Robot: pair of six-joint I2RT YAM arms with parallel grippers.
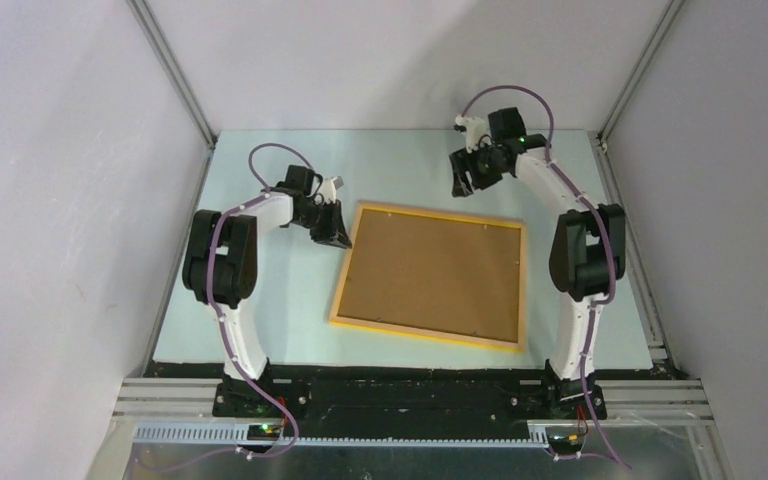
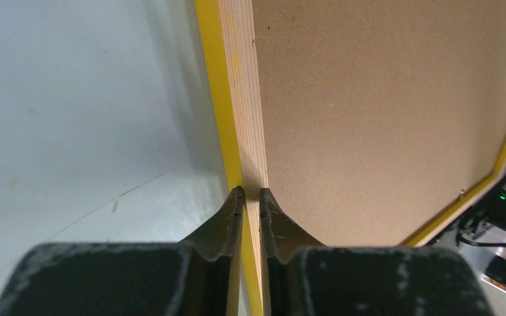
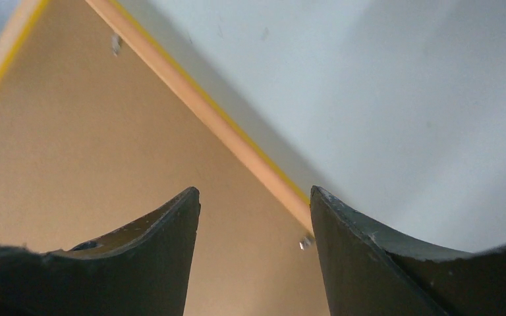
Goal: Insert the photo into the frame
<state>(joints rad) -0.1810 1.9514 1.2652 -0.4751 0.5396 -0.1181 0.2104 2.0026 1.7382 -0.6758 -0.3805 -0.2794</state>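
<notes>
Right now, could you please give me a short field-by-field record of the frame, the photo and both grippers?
frame: on the table, back side up, yellow rim showing
backing board: plain brown, sits inside the frame and fills its opening
photo: not visible in any view
left gripper: shut on the frame's left rail, near the far corner
right gripper: open, holding nothing, clear of the frame, by its far edge
task state: cannot tell whether the photo is under the board
</notes>
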